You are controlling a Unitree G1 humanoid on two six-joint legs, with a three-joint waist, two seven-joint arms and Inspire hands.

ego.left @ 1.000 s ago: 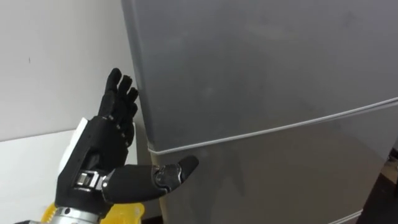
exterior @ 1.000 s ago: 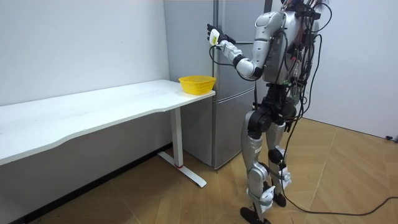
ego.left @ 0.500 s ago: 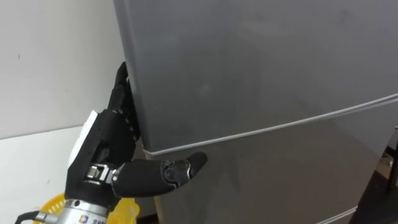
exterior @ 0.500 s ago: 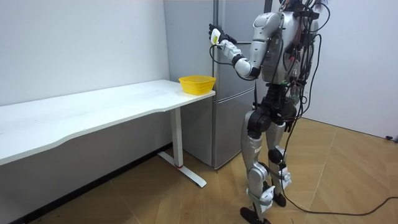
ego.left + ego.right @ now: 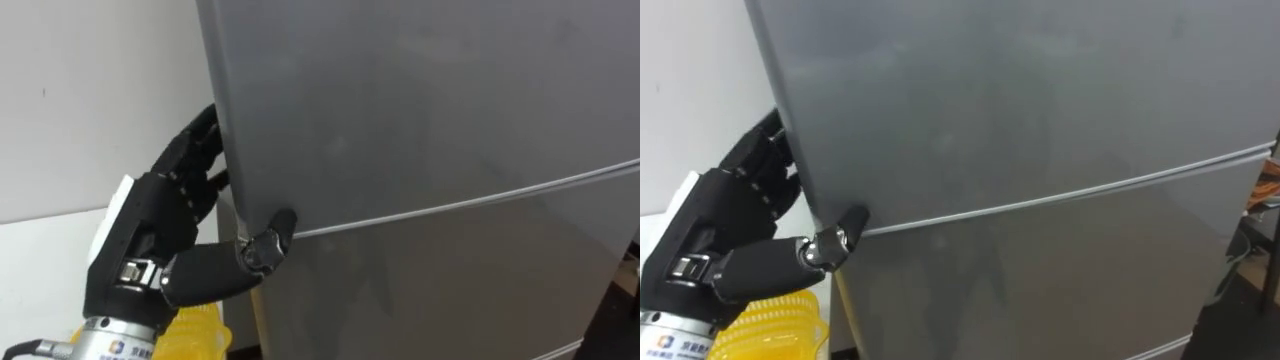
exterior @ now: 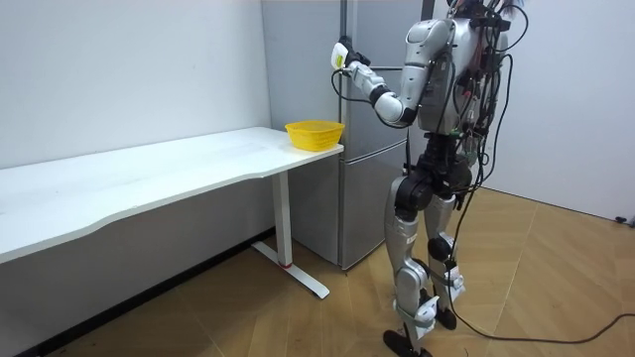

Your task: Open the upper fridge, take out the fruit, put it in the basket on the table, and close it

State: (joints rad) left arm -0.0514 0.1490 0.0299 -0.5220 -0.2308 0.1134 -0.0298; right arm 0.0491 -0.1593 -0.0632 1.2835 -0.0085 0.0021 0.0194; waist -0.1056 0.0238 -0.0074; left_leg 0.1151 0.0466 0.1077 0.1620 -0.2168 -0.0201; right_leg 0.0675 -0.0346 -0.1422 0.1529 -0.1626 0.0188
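Three grey doors make up the fridge point(image 6: 369, 198), and all stand closed, so whatever is kept inside is hidden. From the head camera the upper door point(image 5: 420, 100) runs off the top and the right of the view, and the lowest door point(image 5: 450, 290) is cut off below; thin pale seams part them. The fridge's side wall cannot be seen from there.

The robot stands upright on the wooden floor facing the fridge, just past the end of the long white counter point(image 6: 149, 178). A yellow basket point(image 6: 315, 133) sits at the counter's end nearest the fridge; what it holds cannot be made out.

The left hand point(image 5: 160, 225) is raised to the upper door's left edge, near its bottom corner. Its fingers point(image 5: 195, 150) bend round that edge with their tips lost behind it, while the thumb point(image 5: 265, 250) is at the door's front just above the upper seam, and the hand is starting to close on the door's edge.
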